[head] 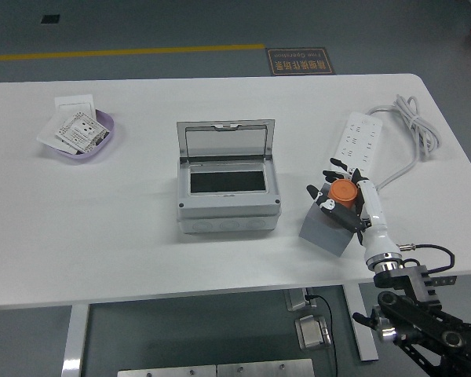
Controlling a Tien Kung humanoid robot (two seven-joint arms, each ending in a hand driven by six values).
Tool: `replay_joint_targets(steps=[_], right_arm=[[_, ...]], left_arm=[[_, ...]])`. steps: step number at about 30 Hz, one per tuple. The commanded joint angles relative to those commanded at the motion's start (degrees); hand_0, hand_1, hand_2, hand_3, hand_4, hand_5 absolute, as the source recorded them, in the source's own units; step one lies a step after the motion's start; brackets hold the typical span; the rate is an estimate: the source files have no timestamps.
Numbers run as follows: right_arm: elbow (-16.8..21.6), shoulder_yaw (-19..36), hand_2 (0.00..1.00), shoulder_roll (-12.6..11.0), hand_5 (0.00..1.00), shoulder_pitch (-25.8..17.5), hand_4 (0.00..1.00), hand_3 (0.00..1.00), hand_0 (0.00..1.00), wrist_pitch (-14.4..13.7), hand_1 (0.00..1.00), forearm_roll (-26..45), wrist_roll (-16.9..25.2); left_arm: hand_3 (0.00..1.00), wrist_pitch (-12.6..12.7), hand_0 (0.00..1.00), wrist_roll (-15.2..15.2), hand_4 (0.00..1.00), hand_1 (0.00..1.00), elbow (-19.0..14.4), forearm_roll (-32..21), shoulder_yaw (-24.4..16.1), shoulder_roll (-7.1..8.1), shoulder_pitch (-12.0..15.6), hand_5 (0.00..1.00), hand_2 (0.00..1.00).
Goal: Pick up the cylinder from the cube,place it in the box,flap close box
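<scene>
Right hand (341,196) grips the orange cylinder (345,191) atop the grey cube (326,229), right of the open box (228,179).

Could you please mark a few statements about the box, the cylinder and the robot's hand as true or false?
1. The lid of the grey box stands open. True.
2. The orange cylinder already lies inside the box. False: it is still on the grey cube, to the right of the box.
3. The right hand is at the cylinder, fingers around it. True.
4. The white power strip lies to the left of the box. False: it lies to the right, beyond the cube.
5. The purple dish holds the cylinder. False: it holds white cards at the table's far left.
</scene>
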Motion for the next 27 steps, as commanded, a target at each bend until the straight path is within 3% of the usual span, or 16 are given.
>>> replay_joint_targets(steps=[2, 3, 8, 9, 14, 15, 20, 21, 26, 27], right_arm=[[-0.01, -0.04, 0.714, -0.01, 0.248, 0.0, 0.847, 0.821, 0.787, 0.0, 0.738, 0.05, -0.01], [-0.03, -0.07, 0.706, -0.01, 0.209, 0.0, 0.78, 0.812, 0.786, 0.0, 0.733, 0.11, -0.02], [-0.11, -0.25, 0.706, -0.02, 0.209, 0.03, 0.78, 0.812, 0.786, 0.0, 0.733, 0.6, 0.04], [-0.12, -0.3, 0.696, -0.01, 0.167, 0.04, 0.686, 0.79, 0.783, 0.0, 0.731, 0.69, 0.06], [-0.25, -0.45, 0.696, 0.03, 0.167, 0.03, 0.686, 0.79, 0.783, 0.0, 0.731, 1.23, 0.08], [-0.28, -0.46, 0.669, 0.04, 0.132, 0.02, 0.536, 0.716, 0.785, 0.0, 0.726, 1.4, 0.12], [-0.39, -0.57, 0.669, 0.11, 0.132, -0.06, 0.536, 0.716, 0.785, 0.0, 0.726, 2.28, 0.18], [-0.4, -0.6, 0.649, 0.12, 0.134, -0.07, 0.329, 0.654, 0.765, 0.0, 0.711, 2.42, 0.19], [-0.37, -0.74, 0.649, 0.11, 0.134, -0.07, 0.329, 0.654, 0.765, 0.0, 0.711, 2.87, 0.14], [-0.35, -0.78, 0.63, 0.11, 0.012, -0.07, 0.275, 0.616, 0.769, 0.0, 0.696, 2.93, 0.11]], left_arm=[[0.572, 0.0, 0.584, -0.03, 0.457, 0.607, 0.0, -0.07, 0.06, 0.0, 0.0, 0.243, 0.546], [0.572, 0.02, 0.584, -0.08, 0.457, 0.607, 0.0, -0.19, 0.17, -0.01, -0.01, 0.242, 0.546], [0.572, 0.05, 0.584, -0.31, 0.457, 0.607, 0.0, -0.91, 0.79, -0.02, -0.08, 0.242, 0.546], [0.573, 0.06, 0.584, -0.33, 0.457, 0.607, 0.0, -0.94, 0.81, -0.02, -0.1, 0.241, 0.547], [0.573, 0.11, 0.584, -0.53, 0.457, 0.607, 0.0, -1.25, 1.03, 0.0, -0.17, 0.241, 0.547], [0.573, 0.11, 0.583, -0.55, 0.458, 0.608, 0.0, -1.27, 1.04, 0.01, -0.16, 0.24, 0.548], [0.573, 0.15, 0.583, -0.69, 0.458, 0.608, 0.0, -1.41, 1.0, 0.02, -0.12, 0.24, 0.548], [0.574, 0.17, 0.583, -0.74, 0.459, 0.609, 0.0, -1.51, 1.07, 0.02, -0.13, 0.241, 0.549], [0.574, 0.25, 0.583, -1.04, 0.459, 0.609, 0.0, -2.23, 1.65, 0.03, -0.19, 0.241, 0.549], [0.574, 0.26, 0.583, -1.09, 0.461, 0.608, 0.0, -2.39, 1.79, 0.04, -0.2, 0.244, 0.549]])
